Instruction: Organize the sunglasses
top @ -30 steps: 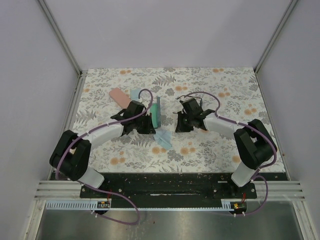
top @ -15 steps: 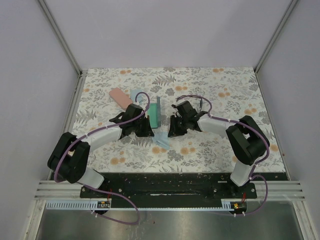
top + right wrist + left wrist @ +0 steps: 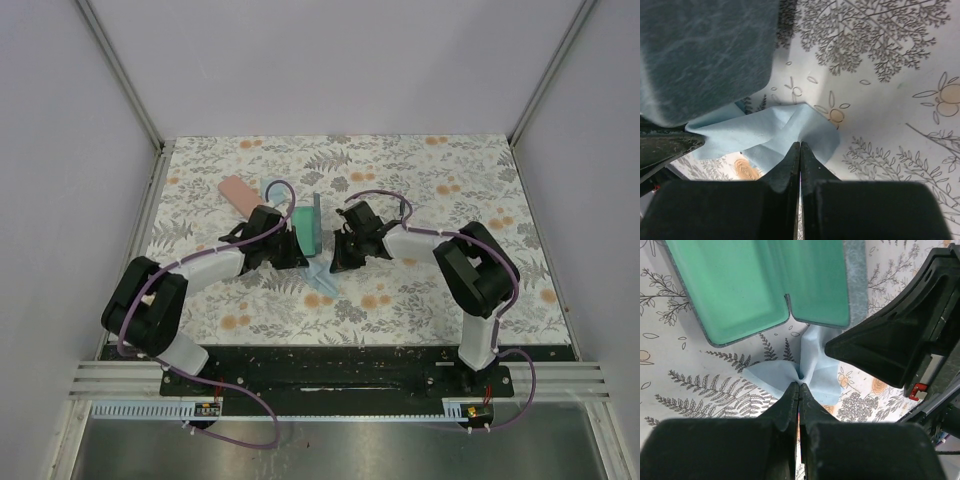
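Observation:
Dark sunglasses show in part behind my right gripper in the top view. A light blue cloth (image 3: 323, 277) lies crumpled on the patterned table just in front of an open case with a green lining (image 3: 308, 228). My left gripper (image 3: 800, 385) is shut, and the light blue cloth (image 3: 815, 367) bunches into its tips. From the other side my right gripper (image 3: 800, 144) is shut on the same cloth (image 3: 765, 132), whose creases run into its tips. In the top view the left gripper (image 3: 300, 258) and right gripper (image 3: 335, 262) nearly meet over the cloth.
A pink case (image 3: 238, 192) lies at the back left with a second light blue cloth (image 3: 272, 187) beside it. The open case's grey-blue shell (image 3: 705, 55) stands close to my right gripper. Metal rails and walls border the table.
My right gripper has swung left to the cloth and shut on it after briefly opening. The left gripper stayed shut and shifted slightly towards the case.

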